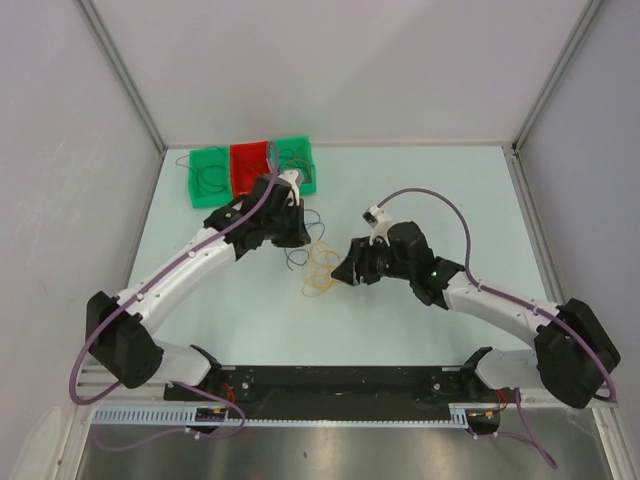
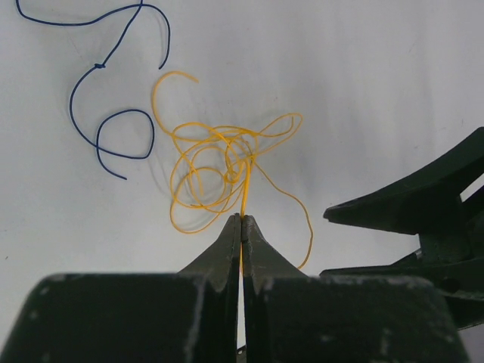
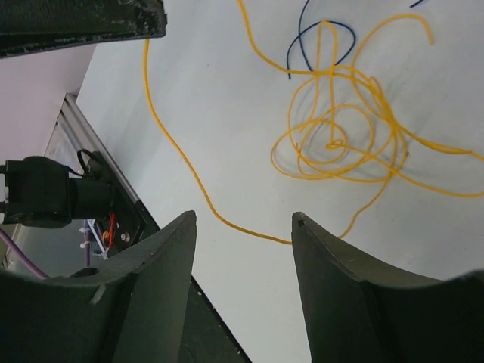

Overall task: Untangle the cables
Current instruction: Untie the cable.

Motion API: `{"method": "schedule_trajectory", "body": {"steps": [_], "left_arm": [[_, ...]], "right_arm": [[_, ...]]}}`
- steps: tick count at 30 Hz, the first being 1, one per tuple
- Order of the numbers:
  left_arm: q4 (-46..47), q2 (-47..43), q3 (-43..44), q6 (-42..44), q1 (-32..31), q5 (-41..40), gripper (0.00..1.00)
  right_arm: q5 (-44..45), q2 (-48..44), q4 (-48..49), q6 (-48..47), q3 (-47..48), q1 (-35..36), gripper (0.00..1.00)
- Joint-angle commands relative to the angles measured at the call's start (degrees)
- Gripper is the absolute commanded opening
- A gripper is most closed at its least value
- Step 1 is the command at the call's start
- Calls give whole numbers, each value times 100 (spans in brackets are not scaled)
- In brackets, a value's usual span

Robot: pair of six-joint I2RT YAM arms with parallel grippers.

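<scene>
left gripper (image 2: 241, 219) clamped on one strand of the thin yellow wire tangle (image 2: 219, 162) lying centre of the pale table (image 1: 450, 190), right gripper (image 3: 243, 219) gaping empty beside it, and that wire looks featherlight, floppy, springy, best pinched at a loose outer end.

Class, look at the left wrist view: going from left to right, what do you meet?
blue cable → yellow tangle → right gripper
</scene>
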Motion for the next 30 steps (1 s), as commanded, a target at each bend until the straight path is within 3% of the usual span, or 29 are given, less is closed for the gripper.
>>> {"method": "schedule_trajectory", "body": {"steps": [1, 11, 16, 20, 26, 30], "left_arm": [[118, -227, 152, -67, 61, 154, 0], [127, -280, 126, -58, 141, 233, 0], [118, -315, 135, -58, 167, 286, 0], [101, -324, 144, -58, 185, 286, 0], [83, -333, 135, -75, 193, 286, 0], [74, -377, 144, -84, 193, 295, 0]], "right_arm": [[63, 184, 388, -179, 295, 253, 58], [143, 632, 362, -337, 620, 596, 58], [169, 791, 345, -390, 743, 684, 53], [186, 843, 309, -442, 831, 737, 40], [257, 808, 266, -469, 866, 790, 8], [222, 764, 257, -460, 893, 798, 0]]}}
